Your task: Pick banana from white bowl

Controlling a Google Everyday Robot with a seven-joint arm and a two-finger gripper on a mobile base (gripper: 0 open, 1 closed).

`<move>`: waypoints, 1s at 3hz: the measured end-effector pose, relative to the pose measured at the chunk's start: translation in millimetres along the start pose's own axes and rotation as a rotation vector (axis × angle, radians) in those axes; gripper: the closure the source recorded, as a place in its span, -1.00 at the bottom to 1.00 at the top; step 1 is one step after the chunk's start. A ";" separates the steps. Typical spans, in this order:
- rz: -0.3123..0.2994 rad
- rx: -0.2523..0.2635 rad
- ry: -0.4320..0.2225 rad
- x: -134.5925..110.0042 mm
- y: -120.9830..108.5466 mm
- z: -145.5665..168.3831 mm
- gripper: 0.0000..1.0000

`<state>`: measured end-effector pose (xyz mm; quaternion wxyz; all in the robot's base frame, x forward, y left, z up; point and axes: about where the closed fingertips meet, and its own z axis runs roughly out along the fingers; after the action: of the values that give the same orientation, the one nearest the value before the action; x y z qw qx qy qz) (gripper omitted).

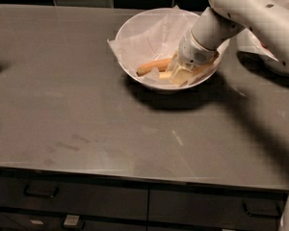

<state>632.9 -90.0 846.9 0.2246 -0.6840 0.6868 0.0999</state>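
Observation:
The white bowl (135,30), lined with crinkled white paper, stands at the back middle of the dark counter. My gripper (174,75) reaches down into its right half, closed, with pale fingertips (182,76) near the bottom. A short orange-toned banana (153,66) lies just left of the gripper. A longer curved banana (203,70) shows as a strip to the right of the gripper. Most of it is hidden under the wrist, and I cannot tell whether the fingers touch it.
A second white bowl (250,42) with small red pieces stands at the back right, partly behind my arm. A dark tiled wall runs behind the counter (86,105). Drawers with handles (41,192) sit below its front edge.

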 end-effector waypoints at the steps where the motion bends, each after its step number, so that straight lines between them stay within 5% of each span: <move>1: -0.015 0.035 -0.028 -8.5 0.5 -20.5 1.00; 3: -0.063 0.043 -0.138 -29.9 3.9 -57.2 1.00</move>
<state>618.1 -88.5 909.8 0.2889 -0.6917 0.6499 0.1250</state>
